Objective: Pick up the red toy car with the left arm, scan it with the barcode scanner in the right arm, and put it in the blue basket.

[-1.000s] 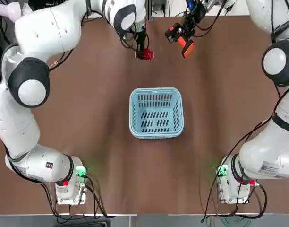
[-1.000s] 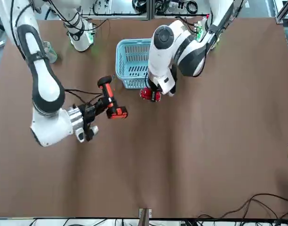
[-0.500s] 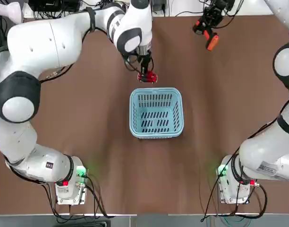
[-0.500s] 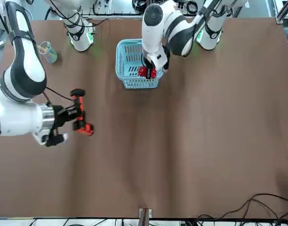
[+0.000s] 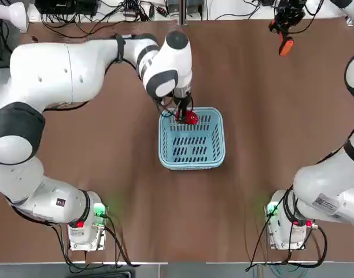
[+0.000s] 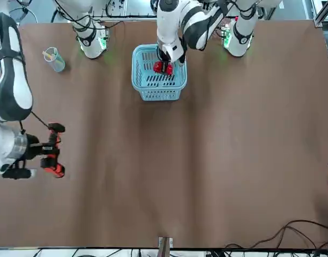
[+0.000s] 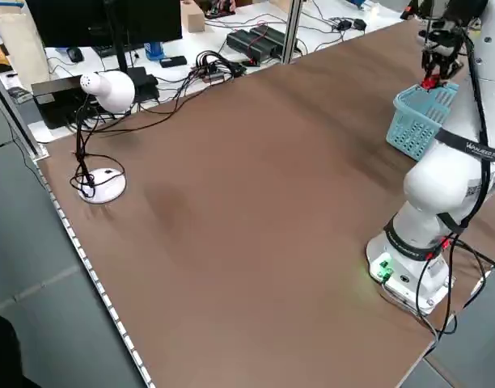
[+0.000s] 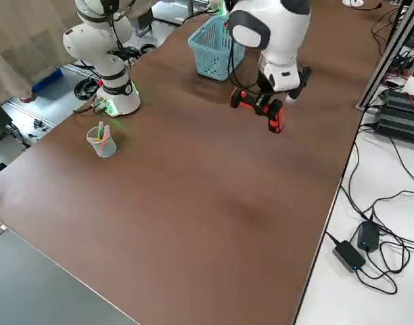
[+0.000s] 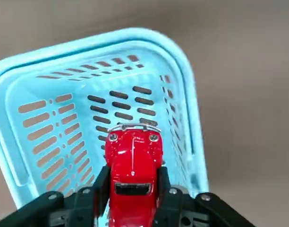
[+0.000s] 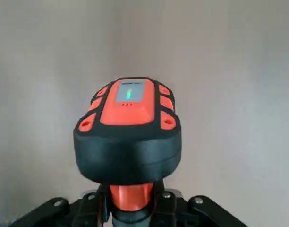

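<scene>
The landmark is the light-blue plastic basket with slotted sides and rounded corners (image 5: 192,165). Over its edge farthest from the robot's bases, toward the left arm's side, hangs the black two-finger left gripper (image 9: 133,189), closed on the small glossy red toy car (image 9: 134,163). The two fingers press the car from its sides, with its front end sticking out past them, a hold that probably suits a small rounded body: the flanks give the fingers something to bear on, and the front remains free to go into the basket first. In the left wrist view the basket's slotted floor shows beyond the car, which suggests that the car is being carried in the air over the basket's inside, so that opening the fingers would let it fall within the walls; how high it is above the floor I cannot tell. The black two-finger right gripper (image 10: 134,201) is off to the robot's right of the basket and farther from the bases, well apart from it, closed around the orange neck of the black-and-orange handheld barcode scanner (image 10: 128,142). Held there, the scanner leaves the basket's surroundings to the left arm. The scan seems finished, and the likely next step is lowering and releasing the car; let go too near the rim, it could catch the edge.
</scene>
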